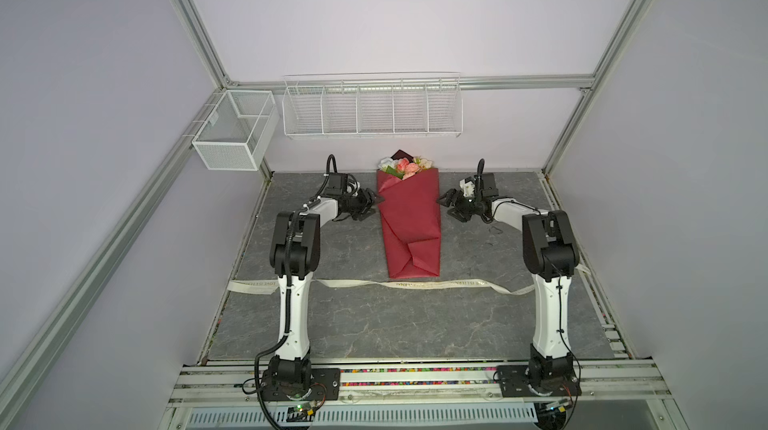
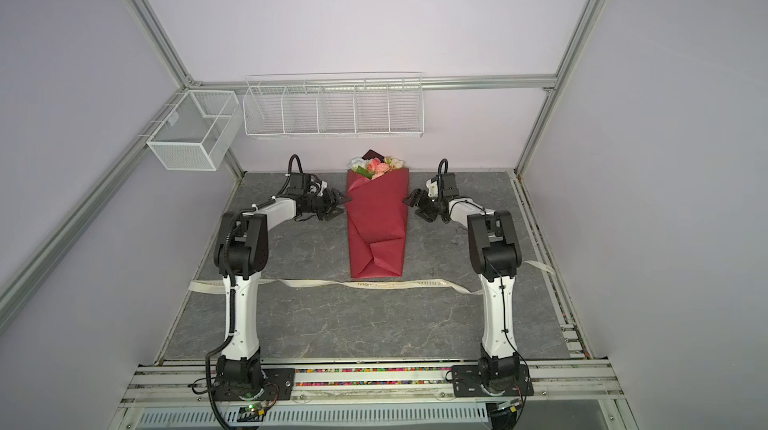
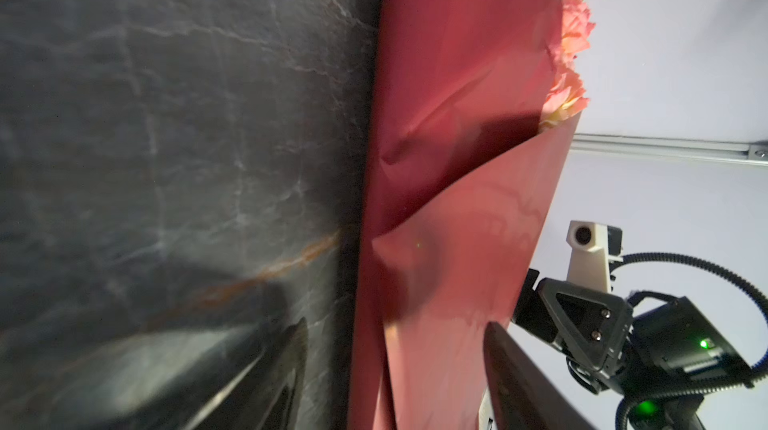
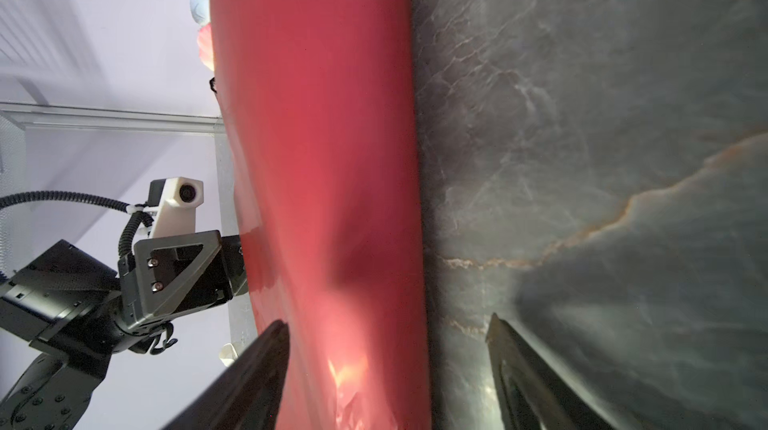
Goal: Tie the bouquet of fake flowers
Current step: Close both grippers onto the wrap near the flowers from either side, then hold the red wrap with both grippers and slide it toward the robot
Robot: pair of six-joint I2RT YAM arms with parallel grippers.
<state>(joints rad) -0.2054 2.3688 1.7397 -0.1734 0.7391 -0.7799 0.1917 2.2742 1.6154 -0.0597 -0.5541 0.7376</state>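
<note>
My left end effector and right end effector, both open and empty, flank the bouquet of fake flowers; I aim to close both together, gently, on its paper edges.

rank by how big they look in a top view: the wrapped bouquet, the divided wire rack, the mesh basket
1. divided wire rack, clearly largest
2. bouquet of fake flowers
3. mesh basket
The last two look close, and they sit at different depths, so that pair is unsure.
</note>
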